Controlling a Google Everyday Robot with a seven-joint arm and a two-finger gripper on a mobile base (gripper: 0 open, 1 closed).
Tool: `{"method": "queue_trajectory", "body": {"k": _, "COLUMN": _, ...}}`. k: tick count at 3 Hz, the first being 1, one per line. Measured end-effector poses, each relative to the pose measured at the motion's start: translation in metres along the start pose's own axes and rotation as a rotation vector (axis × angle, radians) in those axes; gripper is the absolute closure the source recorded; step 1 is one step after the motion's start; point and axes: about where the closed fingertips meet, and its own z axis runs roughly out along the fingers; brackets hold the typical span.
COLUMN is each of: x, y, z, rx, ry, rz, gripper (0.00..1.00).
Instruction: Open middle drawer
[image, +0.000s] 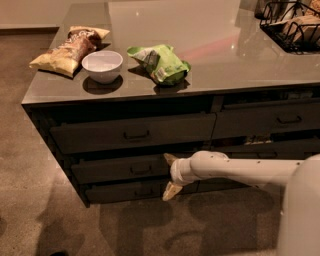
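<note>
The middle drawer (117, 169) is the dark, medium-height front in the left column of the counter, under a taller drawer (132, 133) and above a thinner one (125, 191). Its small bar handle (140, 170) is at the centre. The front stands about level with the fronts around it. My gripper (169, 175) is at the end of the white arm (235, 170) that reaches in from the right. It is open, with one finger up and one down, at the right end of the middle drawer's front, just right of the handle. It holds nothing.
On the counter top (235, 60) lie a chip bag (70, 47), a white bowl (102, 65) and a green bag (160, 62). A black wire basket (295, 25) stands at the back right. More drawers (265, 120) fill the right column. Brown floor (45, 200) surrounds the counter.
</note>
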Motion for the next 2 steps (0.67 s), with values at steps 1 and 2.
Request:
{"method": "queue_trajectory", "body": {"k": 1, "x": 0.017, "y": 0.001, "z": 0.028, "rx": -0.011, "ry": -0.002, "rz": 0.010, "gripper": 0.00}}
{"method": "queue_trajectory", "body": {"k": 2, "x": 0.031, "y": -0.018, "z": 0.047, "rx": -0.005, "ry": 0.009, "rz": 0.008, "gripper": 0.00}}
